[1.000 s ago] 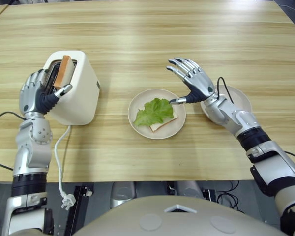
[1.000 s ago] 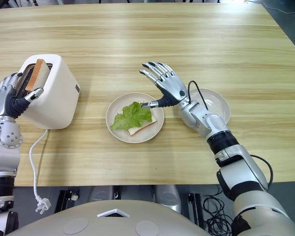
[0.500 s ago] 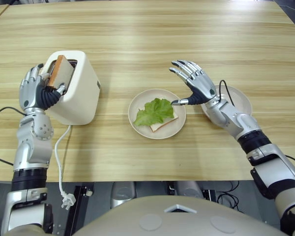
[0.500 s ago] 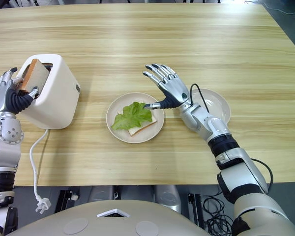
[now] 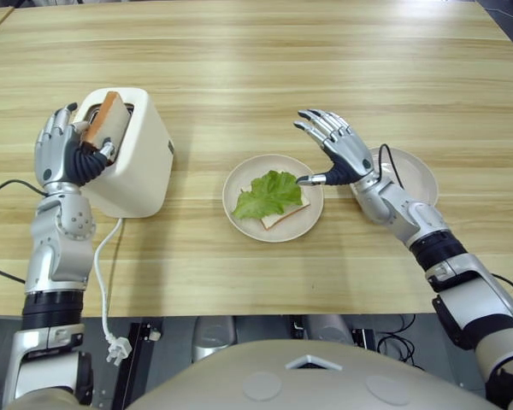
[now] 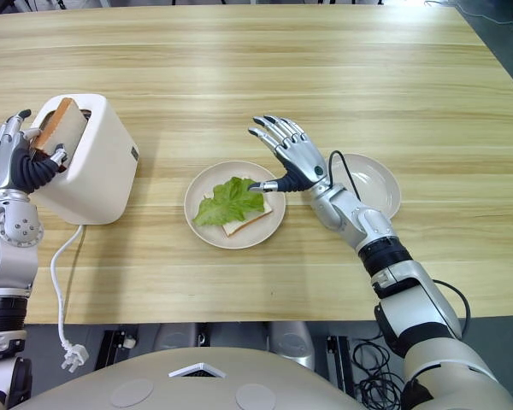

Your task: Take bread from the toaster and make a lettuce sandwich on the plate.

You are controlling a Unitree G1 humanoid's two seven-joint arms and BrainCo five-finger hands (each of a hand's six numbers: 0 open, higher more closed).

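While facing the table (image 5: 239, 68), closes left hand on toast slice (image 5: 107, 118), not yet gripping it: fingers curling round the slice's outer side, thumb near its lower edge. Has that slice tilted, lower end down in the slot of the toaster (image 5: 145, 162), browned upper end sticking out. Has the toaster, cream-coloured, at the table's left side, with white cord (image 5: 99, 273) trailing off the near edge to a plug (image 5: 117, 348) hanging below.

Shows, near the middle of the table and well apart from the toaster, a round plate (image 5: 312, 215) carrying a bottom slice (image 5: 284, 219) of bread, with lettuce (image 5: 269, 193) lying on top and covering most of it; leaves only the near right corner of that slice bare.

Holds right hand (image 5: 346, 154) just beside the plate's right rim, palm turned toward the lettuce, fingers spread wide and straight, grasping nothing. Points thumb tip at the lettuce's right edge; cannot tell whether touching or just short of it.

Hides part of a second plate (image 5: 419, 175) behind the right wrist, further right on the table.
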